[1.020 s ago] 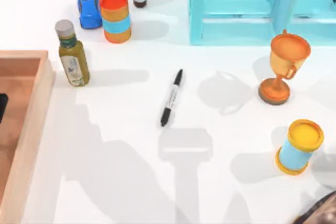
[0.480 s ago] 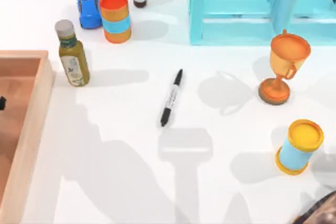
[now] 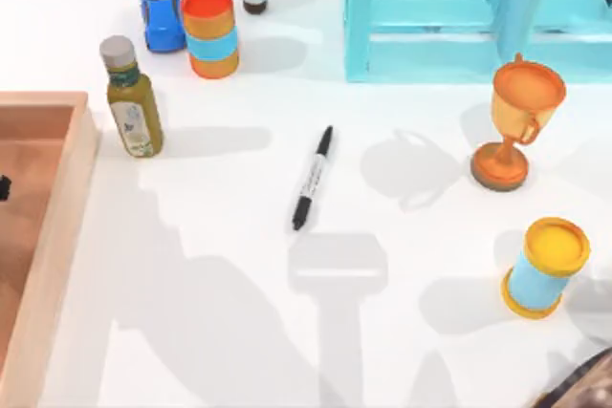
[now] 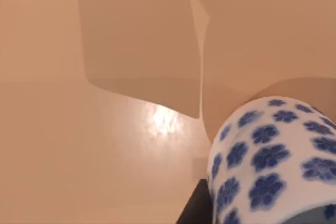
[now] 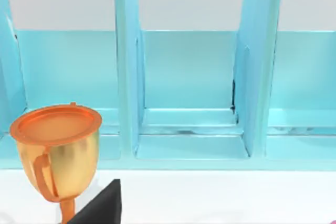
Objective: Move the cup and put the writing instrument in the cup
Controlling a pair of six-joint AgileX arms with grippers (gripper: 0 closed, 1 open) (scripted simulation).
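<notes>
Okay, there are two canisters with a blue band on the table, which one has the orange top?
The canister at the back left, beside the blue toy car. The other canister, near the front right, has a yellow top.

Labels on bottle (image 3: 133, 102) & pen (image 3: 313, 178), maybe print, unreadable.

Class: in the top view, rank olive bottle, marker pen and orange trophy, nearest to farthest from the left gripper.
From the left gripper at the left edge:
1. olive bottle, left side.
2. marker pen, centre.
3. orange trophy, right side.
</notes>
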